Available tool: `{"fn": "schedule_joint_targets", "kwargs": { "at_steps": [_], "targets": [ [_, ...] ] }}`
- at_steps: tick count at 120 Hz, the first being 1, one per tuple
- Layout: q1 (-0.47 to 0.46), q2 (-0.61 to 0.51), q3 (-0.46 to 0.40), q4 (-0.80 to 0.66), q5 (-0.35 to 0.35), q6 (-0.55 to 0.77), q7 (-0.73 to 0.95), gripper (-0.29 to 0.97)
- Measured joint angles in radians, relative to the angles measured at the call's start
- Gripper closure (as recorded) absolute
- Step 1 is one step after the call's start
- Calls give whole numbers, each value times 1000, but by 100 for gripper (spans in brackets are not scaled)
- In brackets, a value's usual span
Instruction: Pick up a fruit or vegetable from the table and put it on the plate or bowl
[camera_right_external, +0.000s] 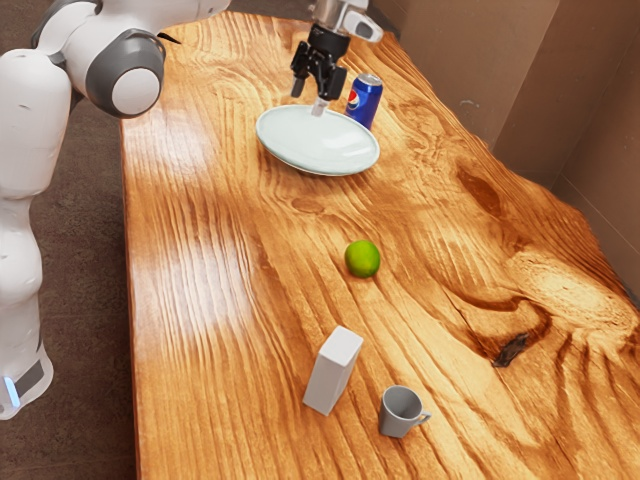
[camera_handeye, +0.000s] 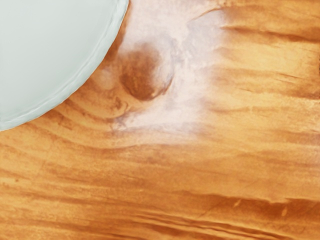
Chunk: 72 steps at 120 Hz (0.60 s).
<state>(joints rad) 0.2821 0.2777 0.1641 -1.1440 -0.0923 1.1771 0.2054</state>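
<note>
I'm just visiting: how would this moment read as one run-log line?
gripper: open, empty, above plate edge | lime: on table, not yet picked | plate: empty

The table (camera_right_external: 220, 250) is glossy orange-brown wood with wavy darker grain lines, pale patches of sheen and deep brown knots; one knot (camera_handeye: 145, 75) is reddish-brown within a whitish glare, just beside the pale blue-green plate (camera_right_external: 330, 145). The can (camera_right_external: 364, 98) is blue with a red-and-white round logo, the lime (camera_right_external: 362, 258) is bright green, the box (camera_right_external: 333, 370) is plain white and the mug (camera_right_external: 400, 410) is grey. The arm (camera_right_external: 30, 130) is white with grey joints and the gripper (camera_right_external: 310, 92) is black, against tan walls (camera_right_external: 480, 50) and a dark brown floor (camera_right_external: 90, 300).
</note>
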Motion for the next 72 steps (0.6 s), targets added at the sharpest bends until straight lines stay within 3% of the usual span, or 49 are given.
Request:
{"fn": "schedule_joint_targets", "kwargs": {
  "at_steps": [26,41,57,72],
  "targets": [
    [1,-16,3,6,-6,60,44,0],
    [-11,-210,-17,159,-8,84,145,0],
    [-100,-432,-65,182,-3,99,323,0],
    [-129,-311,-89,152,55,84,460,0]
  ]
}}
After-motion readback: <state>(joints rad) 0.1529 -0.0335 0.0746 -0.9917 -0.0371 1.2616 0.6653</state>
